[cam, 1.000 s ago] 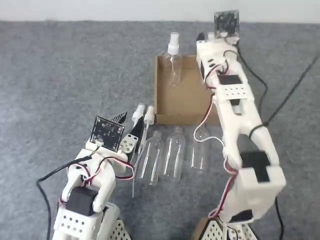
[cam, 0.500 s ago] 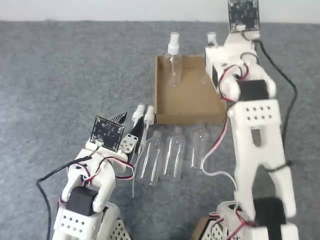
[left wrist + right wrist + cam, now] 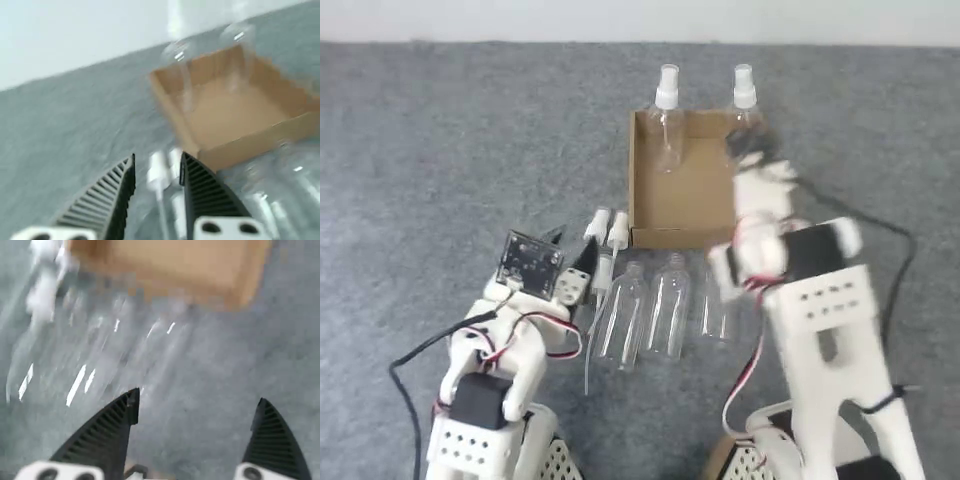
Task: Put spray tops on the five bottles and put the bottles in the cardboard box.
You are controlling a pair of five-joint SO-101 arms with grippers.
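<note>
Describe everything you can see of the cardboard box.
The cardboard box is a shallow, open-topped tray of plain brown card with low walls. It sits flat on the grey carpet. Two clear bottles with white spray tops stand upright along its far side. The right arm hangs over its near right corner, hiding that part of the wall.

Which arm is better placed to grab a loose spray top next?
Left, probably: the left gripper sits part shut right by the two loose spray tops, while the right gripper hangs open farther off, near the uncapped bottles.
</note>
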